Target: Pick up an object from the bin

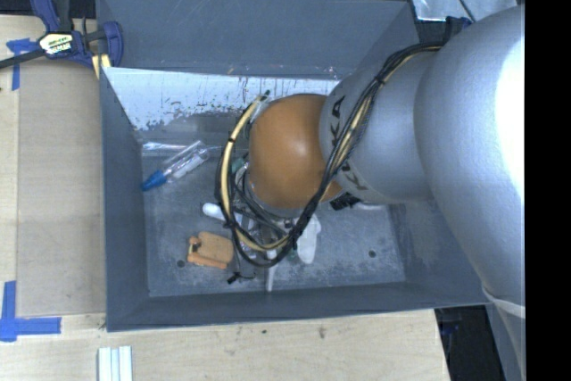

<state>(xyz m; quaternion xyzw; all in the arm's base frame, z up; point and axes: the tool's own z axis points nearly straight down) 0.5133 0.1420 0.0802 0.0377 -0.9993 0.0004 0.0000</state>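
Camera view is taken up on its right half by the grey arm (pixel 446 129), which comes in from the right edge and bends down into the grey metal bin (pixel 259 31). The bin has sloping walls and a flat floor in the middle of the frame; its upper inner wall is pale and flecked with dark marks.

At the arm's wrist sits a rounded orange-brown cover (pixel 285 152), at the centre of the frame, over the middle of the bin floor. Dark and yellowish cables (pixel 234 165) loop around the cover's left side and gather below it.

Under that tangle of cables, low in the bin near its lower wall, is the gripper (pixel 257 252). The cables and the cover hide most of it, so whether it is apart, together or clamped on something cannot be told.

Two things lie closest to the gripper. Just to its left, in the lower left part of the floor, rests a flat tan-brown piece (pixel 210 252) of irregular shape. Just to its right lies a white object (pixel 309 243), partly covered by the wrist.

A clear plastic tube with a blue end (pixel 176 165) lies slanted in the upper left of the floor, well apart from the gripper. A small white piece (pixel 212 211) sits between the tube and the tan-brown piece, beside the cables.
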